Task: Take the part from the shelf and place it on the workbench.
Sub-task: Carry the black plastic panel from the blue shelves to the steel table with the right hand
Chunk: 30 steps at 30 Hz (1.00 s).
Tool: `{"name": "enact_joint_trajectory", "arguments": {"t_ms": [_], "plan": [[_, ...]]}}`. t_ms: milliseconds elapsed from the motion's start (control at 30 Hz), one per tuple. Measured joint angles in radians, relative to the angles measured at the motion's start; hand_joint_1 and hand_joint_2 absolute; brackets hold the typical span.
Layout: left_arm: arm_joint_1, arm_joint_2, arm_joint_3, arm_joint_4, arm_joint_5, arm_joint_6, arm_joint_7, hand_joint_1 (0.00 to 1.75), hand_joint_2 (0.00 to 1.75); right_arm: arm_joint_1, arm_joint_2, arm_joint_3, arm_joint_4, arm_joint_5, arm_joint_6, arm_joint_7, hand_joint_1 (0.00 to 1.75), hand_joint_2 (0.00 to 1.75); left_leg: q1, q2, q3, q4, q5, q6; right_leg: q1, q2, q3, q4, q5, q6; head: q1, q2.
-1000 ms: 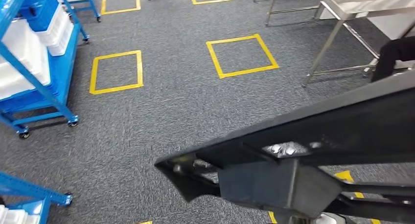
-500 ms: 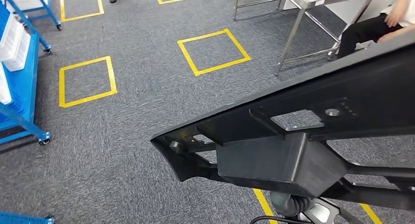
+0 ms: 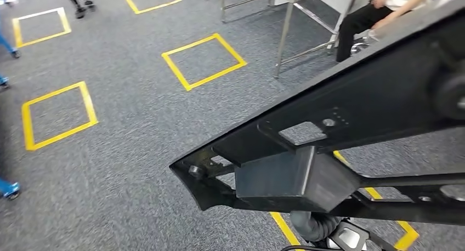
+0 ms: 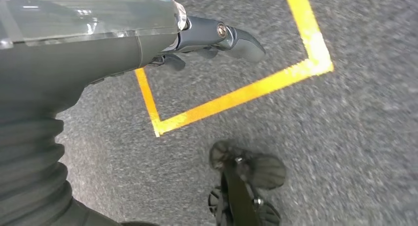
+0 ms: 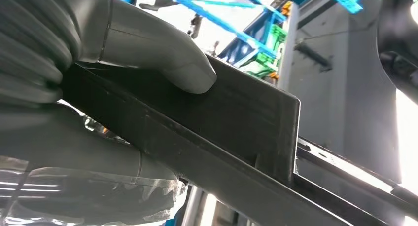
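The part [image 3: 307, 152], a long black bracket with a boxy block at its middle and a cut-out window in its flat bar, is carried across the lower right of the head view, clear of the floor. In the right wrist view the right hand [image 5: 98, 83] clamps it: the thick grey thumb [image 5: 162, 48] presses on one face of the block and the rest of the hand backs it from the opposite side. That pinch looks suited to keeping the heavy middle close to the wrist while the long ends overhang. One part is in sight.

The left hand [image 4: 207, 38] hangs over the carpet [image 3: 126, 152] and holds nothing; its fingers are loosely curled, not fully pressed together, so I read it as idle.

The part is not yet on any surface. A steel table [image 3: 285, 21] stands ahead, near the top of the head view, and a seated person [image 3: 378, 10] is just beside it; whether this is the intended workbench I cannot tell. I judge the task to be in its carrying stage, with the setting-down still to come.

Count on the floor in the head view: four yellow taped squares [image 3: 203, 60] complete or nearly so, plus a partial yellow outline under the part. A second person's legs [image 3: 77, 1] stand at the far edge.

Risk noted: the long overhang could strike the table legs.
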<state>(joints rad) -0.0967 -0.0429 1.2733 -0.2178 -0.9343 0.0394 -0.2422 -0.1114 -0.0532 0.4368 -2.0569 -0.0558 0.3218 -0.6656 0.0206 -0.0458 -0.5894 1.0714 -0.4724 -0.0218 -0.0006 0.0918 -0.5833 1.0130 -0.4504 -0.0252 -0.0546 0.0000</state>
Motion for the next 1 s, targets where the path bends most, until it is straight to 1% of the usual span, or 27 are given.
{"name": "enact_joint_trajectory", "arguments": {"t_ms": [33,67,133,167,200,233,267,300,333,367,400,433,467,500,533,567,600,667,700,733,800,833,867,900,933,967,1000], "plan": [[0.001,-0.002,0.001,0.000,0.003,-0.005,-0.003,0.00,1.75,0.004,0.001,0.000,0.001,0.007,0.012,0.000,1.75,1.75,-0.001,-0.019,0.018,-0.043,0.012,0.003,-0.001,0.011,-0.003,0.001,0.000,0.005,0.000,0.000],[0.002,-0.005,0.002,0.000,0.004,-0.011,-0.008,0.00,1.75,0.007,0.002,0.000,0.002,0.014,0.023,0.000,1.75,1.75,-0.003,-0.030,0.026,-0.063,0.013,0.006,-0.004,0.022,-0.007,0.001,0.001,0.011,0.000,0.000],[0.001,-0.013,0.002,0.000,0.001,-0.026,-0.018,0.00,1.75,0.010,0.006,-0.001,0.004,0.028,0.034,0.000,1.75,1.75,-0.004,-0.015,0.031,-0.071,0.013,0.012,-0.008,0.042,-0.012,-0.001,0.004,0.025,0.000,0.000],[-0.002,-0.016,0.002,0.000,-0.003,-0.035,-0.023,0.00,1.75,0.010,0.008,-0.002,0.004,0.034,0.033,0.000,1.75,1.75,-0.002,-0.003,0.033,-0.076,0.016,0.018,-0.007,0.036,-0.015,0.003,0.001,0.031,0.000,0.000],[-0.004,-0.019,0.001,0.000,-0.008,-0.042,-0.028,0.00,1.75,0.007,0.009,-0.003,0.005,0.039,0.031,0.000,1.75,1.75,0.000,0.009,0.036,-0.081,0.019,0.023,-0.005,0.015,-0.024,0.023,-0.013,0.035,0.000,0.000],[-0.006,-0.022,0.000,0.000,-0.014,-0.049,-0.031,0.00,1.75,0.003,0.009,-0.004,0.006,0.045,0.028,0.000,1.75,1.75,0.002,0.022,0.038,-0.086,0.021,0.029,-0.003,-0.015,-0.043,0.064,-0.038,0.038,0.000,0.000],[-0.007,-0.022,-0.001,0.000,-0.019,-0.054,-0.033,0.00,1.75,0.001,0.010,-0.004,0.007,0.049,0.025,0.000,1.75,1.75,0.000,0.034,0.039,-0.088,0.021,0.032,-0.004,-0.048,-0.073,0.125,-0.071,0.041,0.000,0.000],[-0.006,-0.023,-0.002,0.000,-0.023,-0.057,-0.034,0.00,1.75,-0.001,0.010,-0.004,0.009,0.051,0.023,0.000,1.75,1.75,-0.001,0.048,0.039,-0.088,0.020,0.034,-0.006,-0.069,-0.108,0.197,-0.103,0.044,0.000,0.000],[-0.006,-0.023,-0.003,0.000,-0.026,-0.059,-0.033,0.00,1.75,-0.001,0.010,-0.005,0.011,0.050,0.023,0.000,1.75,1.75,-0.002,0.061,0.039,-0.087,0.019,0.035,-0.008,-0.079,-0.139,0.257,-0.124,0.048,0.000,0.000],[-0.006,-0.024,-0.003,0.000,-0.028,-0.058,-0.031,0.00,1.75,0.000,0.010,-0.005,0.013,0.047,0.024,0.000,1.75,1.75,-0.003,0.073,0.039,-0.086,0.017,0.034,-0.011,-0.083,-0.155,0.289,-0.128,0.051,0.000,0.000],[-0.007,-0.024,-0.004,0.000,-0.026,-0.056,-0.028,0.00,1.75,0.000,0.010,-0.005,0.016,0.043,0.028,0.000,1.75,1.75,-0.002,0.086,0.040,-0.085,0.014,0.033,-0.014,-0.087,-0.151,0.280,-0.112,0.054,0.000,0.000],[-0.008,-0.025,-0.004,0.000,-0.022,-0.051,-0.027,0.00,1.75,-0.001,0.011,-0.005,0.018,0.039,0.035,0.000,1.75,1.75,-0.002,0.097,0.043,-0.083,0.011,0.031,-0.016,-0.094,-0.125,0.229,-0.080,0.055,0.000,0.000],[-0.009,-0.025,-0.004,0.000,-0.016,-0.046,-0.026,0.00,1.75,-0.003,0.011,-0.004,0.021,0.037,0.041,0.000,1.75,1.75,-0.002,0.107,0.046,-0.081,0.007,0.027,-0.018,-0.110,-0.085,0.154,-0.044,0.055,0.000,0.000],[-0.009,-0.026,-0.003,0.000,-0.009,-0.040,-0.027,0.00,1.75,-0.006,0.011,-0.004,0.024,0.036,0.046,0.000,1.75,1.75,-0.004,0.116,0.049,-0.078,0.003,0.022,-0.015,-0.131,-0.048,0.083,-0.019,0.052,0.000,0.000],[-0.009,-0.027,-0.002,0.000,-0.002,-0.034,-0.027,0.00,1.75,-0.009,0.012,-0.004,0.027,0.036,0.049,0.000,1.75,1.75,-0.006,0.124,0.052,-0.076,-0.001,0.017,-0.012,-0.146,-0.022,0.032,-0.004,0.047,0.000,0.000],[-0.009,-0.027,-0.001,0.000,0.003,-0.028,-0.027,0.00,1.75,-0.011,0.013,-0.004,0.029,0.036,0.050,0.000,1.75,1.75,-0.008,0.131,0.054,-0.076,-0.005,0.011,-0.008,-0.154,-0.010,0.008,-0.001,0.042,0.000,0.000],[-0.009,-0.026,0.001,0.000,0.007,-0.024,-0.026,0.00,1.75,-0.013,0.014,-0.004,0.031,0.035,0.050,0.000,1.75,1.75,-0.009,0.138,0.057,-0.076,-0.007,0.005,-0.004,-0.151,-0.011,0.005,-0.005,0.036,0.000,0.000],[-0.010,-0.024,0.004,0.000,0.013,-0.016,-0.022,0.00,1.75,-0.015,0.016,-0.005,0.035,0.030,0.049,0.000,1.75,1.75,-0.006,0.149,0.064,-0.077,-0.012,-0.007,-0.005,-0.129,-0.010,-0.001,-0.003,0.024,0.000,0.000],[-0.012,-0.022,0.006,0.000,0.016,-0.012,-0.018,0.00,1.75,-0.017,0.016,-0.005,0.036,0.028,0.050,0.000,1.75,1.75,-0.004,0.139,0.063,-0.065,-0.024,-0.012,-0.007,-0.119,-0.007,-0.004,-0.001,0.017,0.000,0.000],[-0.012,-0.020,0.010,0.000,0.019,-0.009,-0.014,0.00,1.75,-0.021,0.016,-0.005,0.038,0.027,0.052,0.000,1.75,1.75,-0.002,0.119,0.052,-0.034,-0.045,-0.016,-0.011,-0.110,-0.004,-0.008,0.001,0.011,0.000,0.000],[-0.010,-0.015,0.017,0.000,0.027,-0.004,-0.007,0.00,1.75,-0.029,0.016,-0.006,0.044,0.026,0.060,0.000,1.75,1.75,0.000,0.072,-0.005,0.090,-0.109,-0.020,-0.012,-0.089,-0.001,-0.011,0.003,0.003,0.000,0.000],[-0.007,-0.011,0.022,0.000,0.033,-0.002,-0.006,0.00,1.75,-0.031,0.016,-0.006,0.049,0.027,0.063,0.000,1.75,1.75,0.000,0.061,-0.041,0.161,-0.135,-0.021,-0.011,-0.076,-0.001,-0.010,0.003,0.001,0.000,0.000],[-0.005,-0.008,0.027,0.000,0.041,0.001,-0.005,0.00,1.75,-0.032,0.016,-0.006,0.055,0.027,0.066,0.000,1.75,1.75,0.000,0.056,-0.069,0.210,-0.145,-0.021,-0.010,-0.062,-0.001,-0.010,0.003,0.000,0.000,0.000],[-0.003,-0.006,0.032,0.000,0.049,0.003,-0.005,0.00,1.75,-0.033,0.016,-0.006,0.062,0.027,0.068,0.000,1.75,1.75,0.000,0.054,-0.082,0.224,-0.135,-0.020,-0.009,-0.048,0.000,-0.010,0.003,0.000,0.000,0.000],[-0.003,-0.005,0.038,0.000,0.056,0.006,-0.006,0.00,1.75,-0.036,0.016,-0.006,0.068,0.027,0.070,0.000,1.75,1.75,0.000,0.052,-0.074,0.194,-0.104,-0.018,-0.008,-0.035,0.002,-0.009,0.002,0.000,0.000,0.000],[-0.003,-0.005,0.043,0.000,0.061,0.009,-0.007,0.00,1.75,-0.039,0.016,-0.006,0.073,0.026,0.072,0.000,1.75,1.75,0.000,0.043,-0.051,0.130,-0.061,-0.015,-0.008,-0.022,0.004,-0.009,0.002,0.001,0.000,0.000],[-0.002,-0.004,0.048,0.000,0.065,0.012,-0.008,0.00,1.75,-0.044,0.016,-0.006,0.078,0.025,0.074,0.000,1.75,1.75,0.001,0.018,-0.023,0.058,-0.024,-0.010,-0.009,-0.010,0.005,-0.008,0.001,0.003,0.000,0.000]]}}
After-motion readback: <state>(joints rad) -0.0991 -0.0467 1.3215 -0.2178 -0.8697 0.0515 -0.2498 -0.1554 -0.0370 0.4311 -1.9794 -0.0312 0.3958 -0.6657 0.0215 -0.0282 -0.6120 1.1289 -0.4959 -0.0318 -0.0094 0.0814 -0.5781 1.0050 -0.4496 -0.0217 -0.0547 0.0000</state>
